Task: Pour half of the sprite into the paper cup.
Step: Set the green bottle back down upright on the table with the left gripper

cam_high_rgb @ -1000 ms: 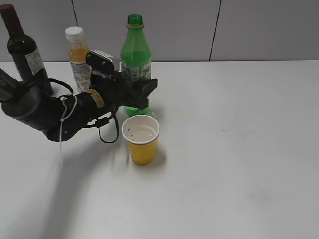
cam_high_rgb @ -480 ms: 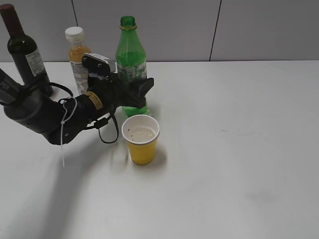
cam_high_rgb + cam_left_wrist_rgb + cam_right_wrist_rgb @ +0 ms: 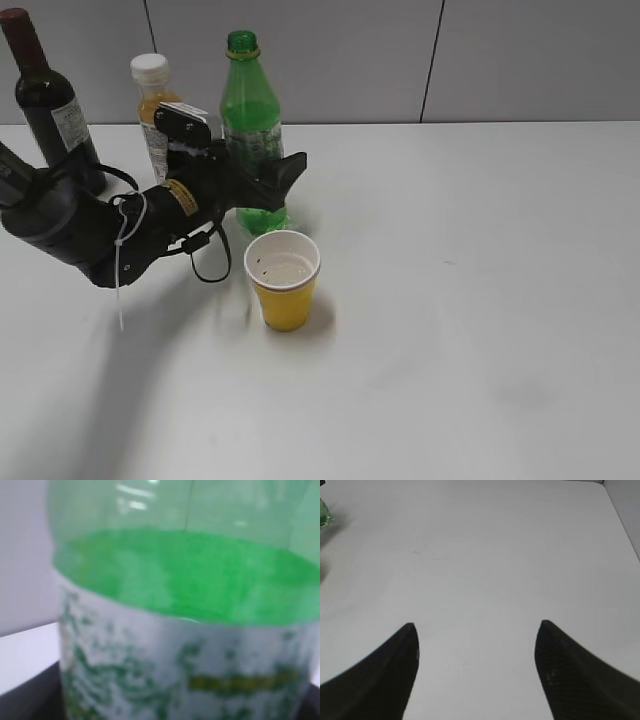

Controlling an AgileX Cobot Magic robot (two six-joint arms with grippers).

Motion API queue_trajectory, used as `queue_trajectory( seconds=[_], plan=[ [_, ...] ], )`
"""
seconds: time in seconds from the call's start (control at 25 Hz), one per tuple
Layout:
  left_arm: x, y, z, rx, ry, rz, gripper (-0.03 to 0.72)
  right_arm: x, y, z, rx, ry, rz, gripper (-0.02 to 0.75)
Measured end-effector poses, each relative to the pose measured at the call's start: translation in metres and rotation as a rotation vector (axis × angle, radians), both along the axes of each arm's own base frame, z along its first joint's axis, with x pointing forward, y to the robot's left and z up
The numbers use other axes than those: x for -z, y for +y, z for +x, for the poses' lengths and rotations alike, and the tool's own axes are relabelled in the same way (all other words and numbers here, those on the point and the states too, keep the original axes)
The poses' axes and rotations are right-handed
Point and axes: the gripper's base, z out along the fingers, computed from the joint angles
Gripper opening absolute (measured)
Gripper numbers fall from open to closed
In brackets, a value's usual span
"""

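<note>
Left gripper [image 3: 262, 188] is open around the sprite [image 3: 250, 125] at label height, bottle standing upright or nearly so, base looks down on or just above the table [image 3: 480, 300]. In the left wrist view the sprite [image 3: 185, 610] fills the frame, label band right against the camera, so the gripper is close. The bottle has a green cap on. Its body is see-through green; the liquid level is hard to read, but the upper part looks empty.

Paper cup [image 3: 283, 279] sits just in front of and a bit right of the left gripper, near but not touching the bottle. Inside shows a pale surface with a few dark specks, likely some liquid already in it; cannot be sure how much.

Right gripper [image 3: 475, 645]: fingers spread wide, nothing between them, over bare table, well away from the cup; not visible in the exterior view.

Behind the left gripper: orange juice bottle [image 3: 152, 105]; wine bottle [image 3: 45, 100] further left.

Judgement: the pour seems done or nearly done; what remains is pulling the arm clear.
</note>
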Motion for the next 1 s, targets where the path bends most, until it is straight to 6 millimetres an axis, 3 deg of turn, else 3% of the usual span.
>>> queue_trajectory(
  seconds=[0.4, 1.0],
  plan=[
    [-0.019, 0.001, -0.004, 0.008, -0.016, 0.005, 0.693, 0.000, 0.000, 0.000, 0.000, 0.000, 0.000, 0.544],
    [-0.021, 0.032, -0.036, -0.029, 0.031, 0.046, 0.693, 0.000, 0.000, 0.000, 0.000, 0.000, 0.000, 0.544]
  ],
)
